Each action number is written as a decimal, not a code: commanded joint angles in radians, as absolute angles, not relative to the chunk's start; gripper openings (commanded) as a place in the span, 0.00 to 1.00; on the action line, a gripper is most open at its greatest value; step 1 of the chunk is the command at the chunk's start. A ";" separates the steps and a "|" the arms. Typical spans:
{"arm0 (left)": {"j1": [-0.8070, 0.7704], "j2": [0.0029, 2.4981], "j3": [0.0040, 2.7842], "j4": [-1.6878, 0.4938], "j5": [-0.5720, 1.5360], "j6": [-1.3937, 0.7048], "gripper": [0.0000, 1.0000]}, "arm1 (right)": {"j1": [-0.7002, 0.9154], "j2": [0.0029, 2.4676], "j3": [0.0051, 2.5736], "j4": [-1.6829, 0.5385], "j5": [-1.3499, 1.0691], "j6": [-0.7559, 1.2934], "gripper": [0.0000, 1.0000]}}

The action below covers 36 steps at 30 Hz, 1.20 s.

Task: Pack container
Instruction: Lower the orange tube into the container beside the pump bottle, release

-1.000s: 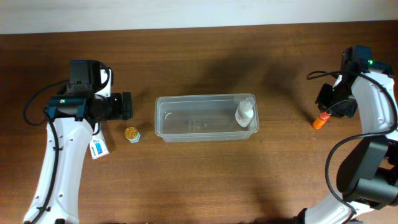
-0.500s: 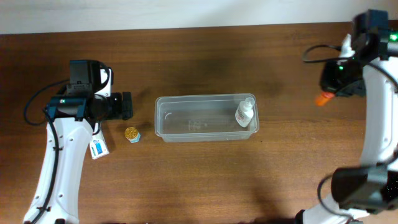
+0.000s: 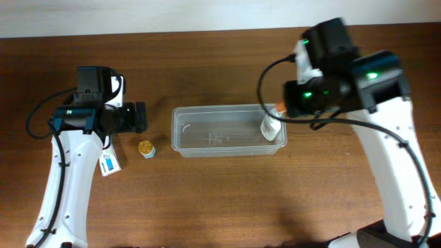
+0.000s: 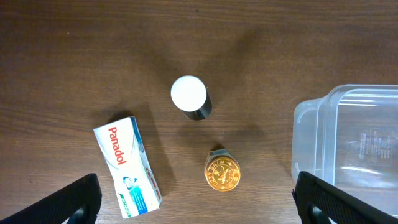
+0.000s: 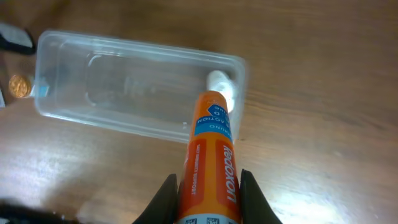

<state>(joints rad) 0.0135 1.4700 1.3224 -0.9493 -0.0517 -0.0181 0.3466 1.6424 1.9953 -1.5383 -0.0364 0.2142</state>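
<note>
Clamping an orange tube [image 5: 211, 155] in my right pincer [image 5: 208, 193] — tip over the container [image 5: 137, 45], near the bottle [image 5: 221, 86]. Left pincer [image 4: 199, 202] spread apart — over the Panadol box [image 4: 127, 165].

On my left wrist feed I see a white Panadol box [image 4: 127, 163] lying flat on the brown wooden table [image 4: 74, 56]. A gold-lidded jar [image 4: 222, 173] sits near its right, and a dark bottle [image 4: 191, 98] with a white cap stands beyond both, all apart. My right wrist feed shows an orange tube [image 5: 211, 162] with a blue label.
</note>
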 commanded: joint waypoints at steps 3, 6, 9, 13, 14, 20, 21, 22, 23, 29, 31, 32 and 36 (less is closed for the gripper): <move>0.016 1.473 1.346 -0.947 -0.040 -0.007 0.99 | 0.437 1.682 1.861 -1.472 -0.042 0.245 0.12; 0.016 1.473 1.346 -0.947 -0.041 -0.007 0.99 | 0.458 1.682 1.766 -1.393 -0.042 0.245 0.12; 0.016 1.473 1.346 -0.947 -0.041 -0.007 0.99 | 0.461 1.682 1.648 -1.305 -0.041 0.256 0.12; 0.016 1.473 1.346 -0.947 -0.041 -0.007 0.99 | 0.455 1.682 1.507 -1.211 -0.041 0.287 0.12; 0.016 1.473 1.346 -0.947 -0.040 -0.007 0.99 | 0.455 1.682 1.474 -1.188 -0.041 0.287 0.12; 0.016 1.473 1.346 -0.947 -0.041 -0.007 0.99 | 0.455 1.684 1.370 -1.118 -0.041 0.287 0.13; 0.016 1.473 1.346 -0.947 -0.040 -0.007 0.99 | 0.455 1.684 1.368 -1.118 -0.041 0.287 0.13; 0.016 1.473 1.346 -0.947 -0.040 -0.007 0.99 | 0.455 1.684 1.367 -1.118 -0.040 0.286 0.13; 0.016 1.473 1.346 -0.947 -0.040 -0.007 0.99 | 0.455 1.684 1.367 -1.116 -0.034 0.287 0.20; 0.016 1.473 1.346 -0.947 -0.041 -0.007 0.99 | 0.455 1.684 1.367 -1.114 -0.022 0.287 0.37; 0.016 1.473 1.346 -0.947 -0.041 -0.007 0.99 | 0.455 1.684 1.367 -1.114 -0.022 0.287 0.38; 0.016 1.473 1.346 -0.947 -0.041 -0.007 0.99 | 0.455 1.684 1.367 -1.114 -0.022 0.287 0.38; 0.016 1.473 1.346 -0.947 -0.041 -0.007 0.99 | 0.455 1.684 1.367 -1.114 -0.022 0.287 0.38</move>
<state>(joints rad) 0.0135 1.4700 1.3224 -0.9493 -0.0517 -0.0185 0.4534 1.6859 1.3712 -1.1168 -0.0383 0.2836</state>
